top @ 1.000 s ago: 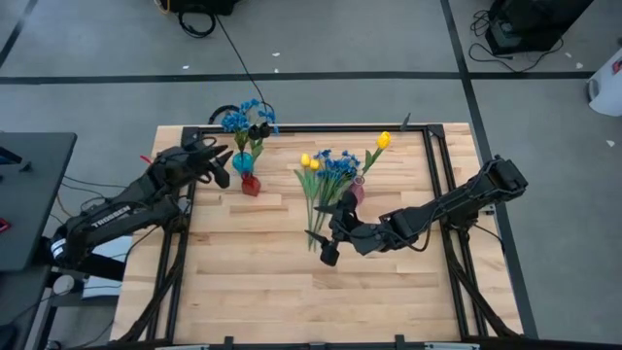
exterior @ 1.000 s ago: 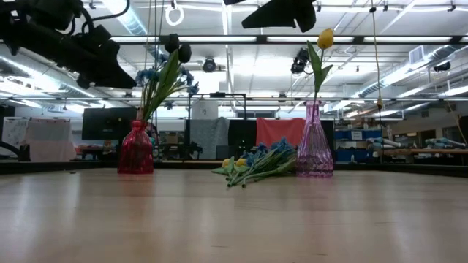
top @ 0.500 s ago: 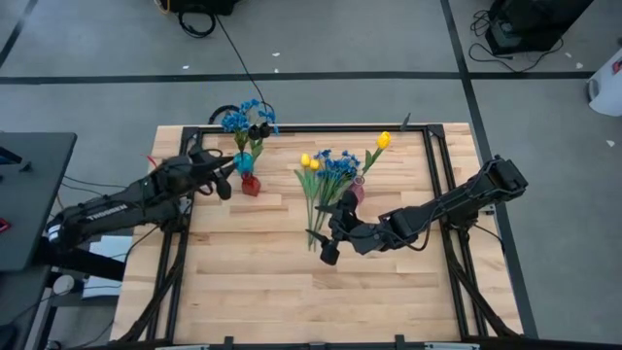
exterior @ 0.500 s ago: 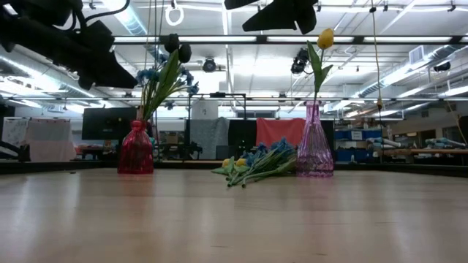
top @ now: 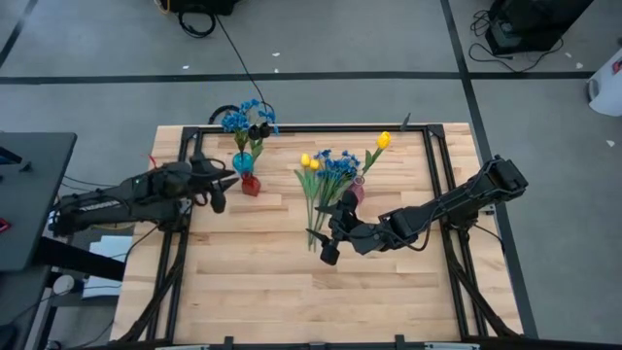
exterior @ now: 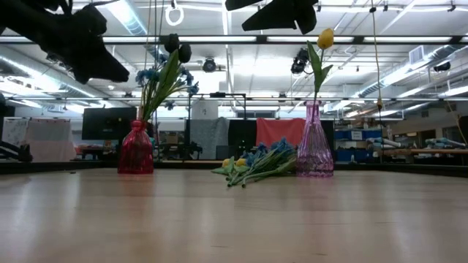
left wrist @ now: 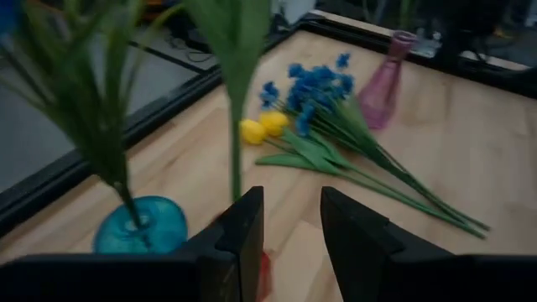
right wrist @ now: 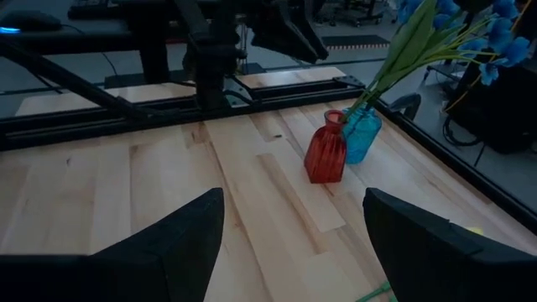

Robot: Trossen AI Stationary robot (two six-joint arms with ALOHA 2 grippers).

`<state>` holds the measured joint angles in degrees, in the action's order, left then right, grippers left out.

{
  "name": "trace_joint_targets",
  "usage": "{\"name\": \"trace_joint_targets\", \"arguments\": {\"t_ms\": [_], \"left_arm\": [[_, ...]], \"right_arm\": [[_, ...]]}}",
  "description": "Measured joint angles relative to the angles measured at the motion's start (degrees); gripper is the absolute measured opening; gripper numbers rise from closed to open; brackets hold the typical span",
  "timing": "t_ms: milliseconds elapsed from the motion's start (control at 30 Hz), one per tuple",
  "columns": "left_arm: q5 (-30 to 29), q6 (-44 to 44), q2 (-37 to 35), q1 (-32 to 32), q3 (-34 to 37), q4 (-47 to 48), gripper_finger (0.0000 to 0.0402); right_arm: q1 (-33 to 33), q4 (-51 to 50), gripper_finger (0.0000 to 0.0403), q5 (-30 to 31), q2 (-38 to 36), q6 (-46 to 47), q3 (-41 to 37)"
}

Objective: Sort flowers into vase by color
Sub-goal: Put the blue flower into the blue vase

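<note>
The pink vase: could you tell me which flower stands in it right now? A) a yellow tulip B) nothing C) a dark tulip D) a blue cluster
A: in the low view a single yellow tulip rises from the pink vase, while the blue clusters and other yellow tulips lie in a pile on the table beside it.

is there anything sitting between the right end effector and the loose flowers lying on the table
Nothing visible. The right end effector hangs open above the stem ends of the loose flowers, which lie flat beside the pink vase. The wood around those stems is bare.
</note>
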<state>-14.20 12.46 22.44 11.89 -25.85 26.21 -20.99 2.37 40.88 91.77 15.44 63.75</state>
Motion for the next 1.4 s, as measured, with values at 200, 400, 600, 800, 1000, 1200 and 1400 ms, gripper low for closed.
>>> {"name": "trace_joint_targets", "arguments": {"t_ms": [200, 400, 600, 800, 1000, 1200, 1400], "left_arm": [[5.8, 1.2, 0.0, -4.3, 0.0, -1.9, 0.0124], [6.6, 1.3, 1.0, -8.1, 0.0, -4.5, 0.0124], [6.6, 1.3, 6.4, -11.7, 0.6, -8.1, 0.0124], [6.8, -0.1, 13.8, -14.9, 0.7, -10.9, 0.0124], [7.8, -0.3, 18.8, -16.8, 0.7, -15.0, 0.0124], [8.5, -0.2, 24.4, -17.8, 0.7, -22.0, 0.0124], [8.5, 1.1, 31.2, -17.8, 0.7, -28.7, 0.0124]], "right_arm": [[0.0, 0.0, 0.0293, 0.0, 0.0, 0.0, 0.0], [0.1, 0.1, 0.0293, 0.0, 0.0, 0.0, 0.0], [0.1, 0.2, 0.0293, 0.0, 0.0, 0.0, 0.0], [0.1, 0.4, 0.0293, 0.0, 0.0, 0.0, 0.0], [0.1, 0.1, 0.0293, 0.0, 0.0, 0.0, 0.0], [-0.9, -3.3, 0.0291, 4.5, 0.0, -1.5, 0.0], [-1.5, -4.0, 0.0277, 5.2, 0.0, -2.3, 0.0]]}}
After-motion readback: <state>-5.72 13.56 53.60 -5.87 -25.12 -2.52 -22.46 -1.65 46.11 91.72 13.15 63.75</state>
